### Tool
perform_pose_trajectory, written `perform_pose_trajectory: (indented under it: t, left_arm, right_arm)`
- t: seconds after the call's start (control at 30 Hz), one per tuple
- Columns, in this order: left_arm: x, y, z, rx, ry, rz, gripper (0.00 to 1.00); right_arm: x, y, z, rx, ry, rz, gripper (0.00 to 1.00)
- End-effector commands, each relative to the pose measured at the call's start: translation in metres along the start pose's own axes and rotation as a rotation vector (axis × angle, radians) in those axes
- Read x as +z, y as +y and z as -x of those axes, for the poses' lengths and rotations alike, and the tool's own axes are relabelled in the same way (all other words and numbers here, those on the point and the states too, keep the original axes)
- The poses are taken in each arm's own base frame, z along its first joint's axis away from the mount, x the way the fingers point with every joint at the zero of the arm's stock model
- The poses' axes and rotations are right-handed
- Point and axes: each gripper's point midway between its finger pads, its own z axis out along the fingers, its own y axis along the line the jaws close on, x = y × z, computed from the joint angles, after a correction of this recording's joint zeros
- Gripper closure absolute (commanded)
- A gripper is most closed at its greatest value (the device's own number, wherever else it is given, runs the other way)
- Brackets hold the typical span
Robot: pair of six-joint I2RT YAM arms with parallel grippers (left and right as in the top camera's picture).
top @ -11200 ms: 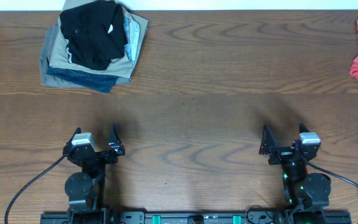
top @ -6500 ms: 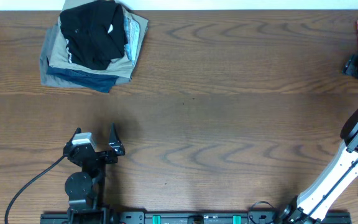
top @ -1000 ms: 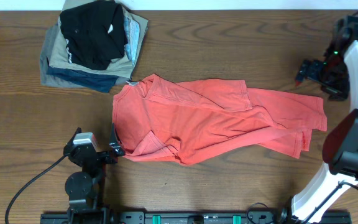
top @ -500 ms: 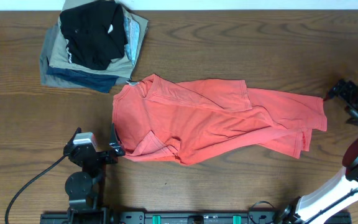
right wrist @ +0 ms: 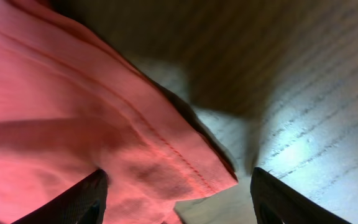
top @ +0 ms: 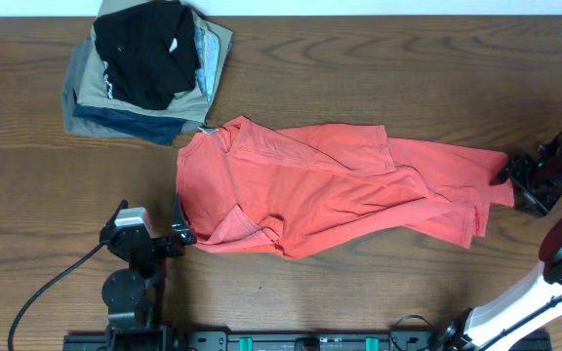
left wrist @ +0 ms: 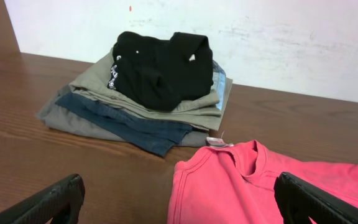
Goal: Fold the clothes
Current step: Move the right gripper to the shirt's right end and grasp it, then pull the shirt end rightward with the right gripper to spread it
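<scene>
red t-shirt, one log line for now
red t-shirt crumpled | right end effector open at its hem | left end effector open, empty | fold not started

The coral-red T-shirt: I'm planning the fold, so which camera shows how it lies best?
The overhead view: the whole coral-red T-shirt is visible, crumpled across the wooden table, collar toward the pile of folded garments. The left wrist view shows only its collar end; the right wrist view only a stitched hem corner, close up.

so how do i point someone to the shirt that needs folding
Start at the brown wooden table and find the pile of folded clothes in its far left corner. Just right of that pile, toward the middle, lies the T-shirt: the only coral-red garment, spread out crumpled rather than folded.
</scene>
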Motion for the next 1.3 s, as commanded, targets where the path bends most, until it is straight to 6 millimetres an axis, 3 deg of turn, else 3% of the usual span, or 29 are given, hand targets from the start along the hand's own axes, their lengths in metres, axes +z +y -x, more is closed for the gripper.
perform_pose_trajectory:
  t: [0.0,0.27,0.4,0.5,0.7,0.87,1.07,1.27]
  left_arm:
    - [0.001,0.002,-0.015,-0.005,0.045,0.005,0.02]
    - [0.001,0.002,-0.015,-0.005,0.045,0.005,0.02]
    - [0.001,0.002,-0.015,-0.005,0.045,0.004,0.02]
    - [0.001,0.002,-0.015,-0.005,0.045,0.004,0.02]
    - [0.001,0.002,-0.015,-0.005,0.045,0.004,0.02]
    - [0.001,0.002,-0.015,-0.005,0.045,0.004,0.02]
    - [0.001,0.002,-0.015,-0.005,0.045,0.005,0.02]
    - [0.001,0.002,-0.015,-0.005,0.045,0.005,0.02]
  right_arm:
    - [0.000,-0.012,-0.002,0.016,-0.018,-0.052,0.30]
    - [0.012,-0.014,-0.006,0.016,-0.023,-0.050,0.48]
    - [0.019,-0.016,-0.009,0.017,-0.022,-0.050,0.73]
    - [0.019,-0.016,-0.007,0.030,-0.030,-0.048,0.99]
    - [0.008,-0.011,0.002,0.042,-0.053,-0.034,0.99]
    - [-0.030,0.006,0.018,0.024,-0.142,0.029,0.99]
    - [-0.100,0.055,0.046,-0.025,-0.332,0.262,0.99]
    - [-0.142,0.091,0.088,-0.050,-0.559,0.398,0.99]
